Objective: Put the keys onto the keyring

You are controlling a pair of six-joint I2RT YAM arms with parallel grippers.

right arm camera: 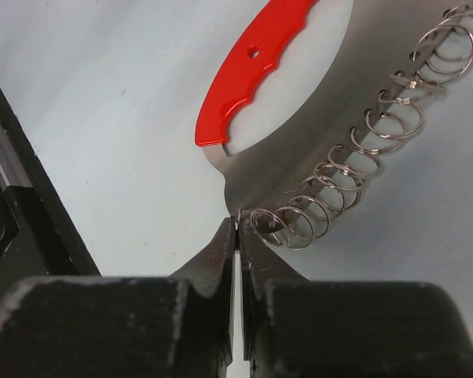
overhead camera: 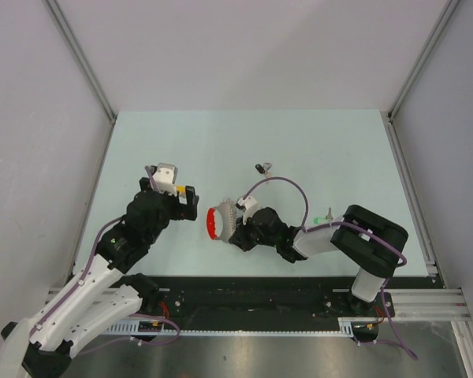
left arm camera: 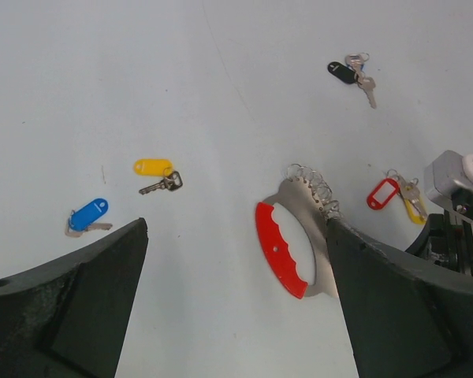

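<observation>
The keyring (overhead camera: 214,224) lies mid-table, a red band (left arm camera: 284,248) joined to a grey metal half lined with small wire rings (right arm camera: 363,150). My right gripper (right arm camera: 236,224) is shut, its tips pinching the grey edge of the keyring (right arm camera: 323,118). My left gripper (left arm camera: 236,236) is open and empty, hovering just left of the keyring. Loose keys lie on the table: yellow tag (left arm camera: 154,167), blue tag (left arm camera: 88,214), black tag (left arm camera: 343,72), and red tag (left arm camera: 383,194) with a second yellow tag (left arm camera: 414,209) beside it.
The black-tagged keys (overhead camera: 262,167) lie behind the keyring. A green-tagged key (overhead camera: 329,214) lies by the right arm's forearm. Metal rails (overhead camera: 410,142) border the pale table. A black rail (overhead camera: 260,291) runs along the near edge.
</observation>
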